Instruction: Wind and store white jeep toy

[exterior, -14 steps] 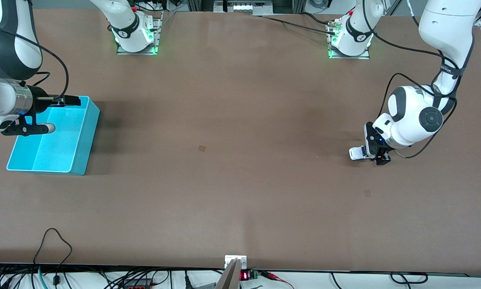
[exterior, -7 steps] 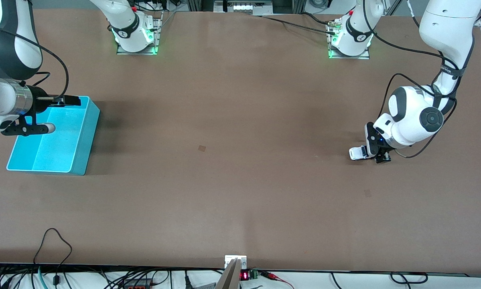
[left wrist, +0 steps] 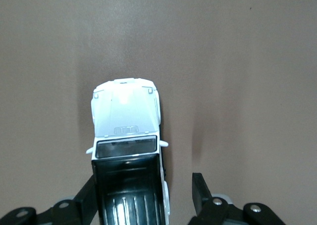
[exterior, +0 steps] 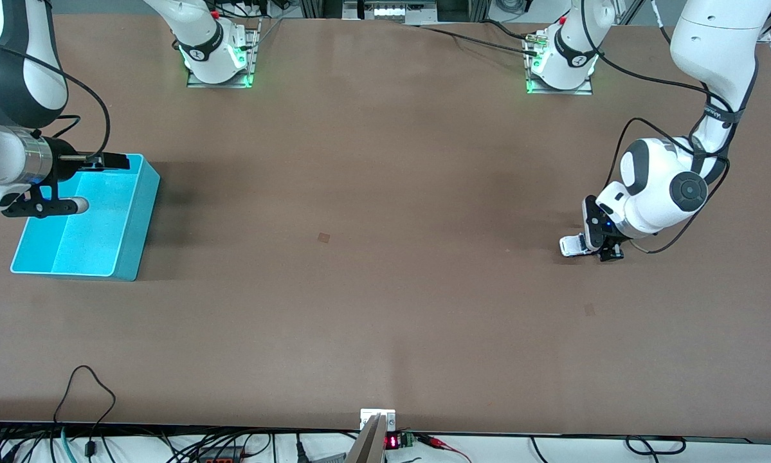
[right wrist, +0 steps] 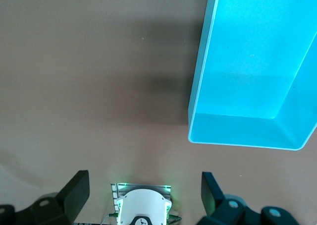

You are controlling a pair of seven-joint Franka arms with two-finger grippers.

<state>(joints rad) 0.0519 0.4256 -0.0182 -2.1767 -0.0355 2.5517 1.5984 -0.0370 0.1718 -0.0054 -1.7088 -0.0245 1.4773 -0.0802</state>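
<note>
Looking at the left wrist cam, I've got the left gripper (left wrist: 143, 195) down at the desk (exterior: 385, 257) w/ the white jeep toy (left wrist: 128, 150) between its fingers (left wrist: 200, 190). One finger touches the roof side, the other stands apart, so not clamped. Jeep sits on the desk toward the left arm's end. Right gripper (right wrist: 143, 190) waits wide open over the cyan bin (exterior: 128, 212).

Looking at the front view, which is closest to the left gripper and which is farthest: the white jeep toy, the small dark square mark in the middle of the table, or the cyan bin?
From the left gripper:
1. White jeep toy, between its fingers at the left arm's end of the table.
2. Small dark square mark, mid-table.
3. Cyan bin, at the right arm's end, under the waiting right gripper.
</note>
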